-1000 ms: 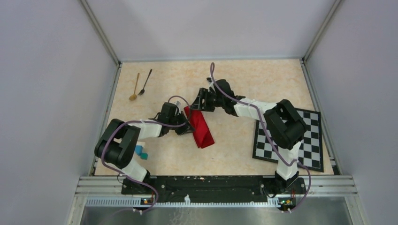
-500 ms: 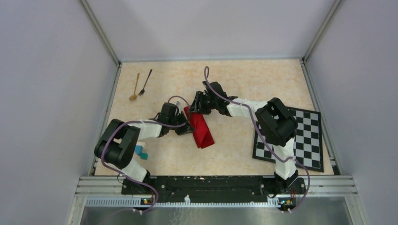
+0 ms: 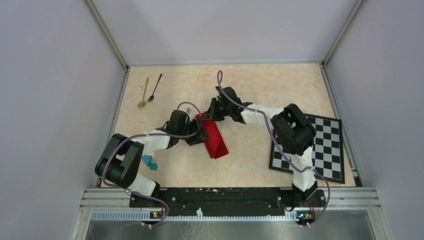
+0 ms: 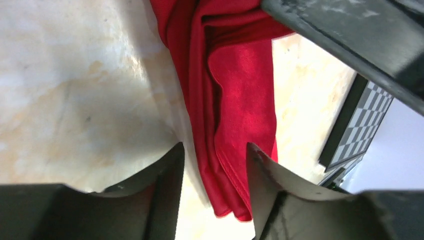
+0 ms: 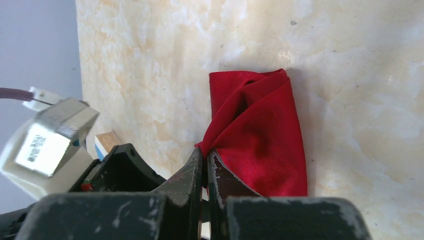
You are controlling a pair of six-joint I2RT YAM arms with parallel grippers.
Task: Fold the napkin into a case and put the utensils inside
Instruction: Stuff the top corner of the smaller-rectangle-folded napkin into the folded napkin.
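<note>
So there's just one red napkin, folded into a rumpled narrow strip, lying mid-surface. Left claw sits open at its left edge. Right claw is clamped on its far end. Two spoons by the far left corner: one gold spoon, one black spoon.

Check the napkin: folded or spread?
Folded: the napkin lies as a narrow layered strip; the right gripper pinches one edge.

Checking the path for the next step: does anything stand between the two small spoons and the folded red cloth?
No loose object lies between the gold spoon, black spoon and folded red cloth; only the left gripper sits at the cloth's spoon-facing edge.
</note>
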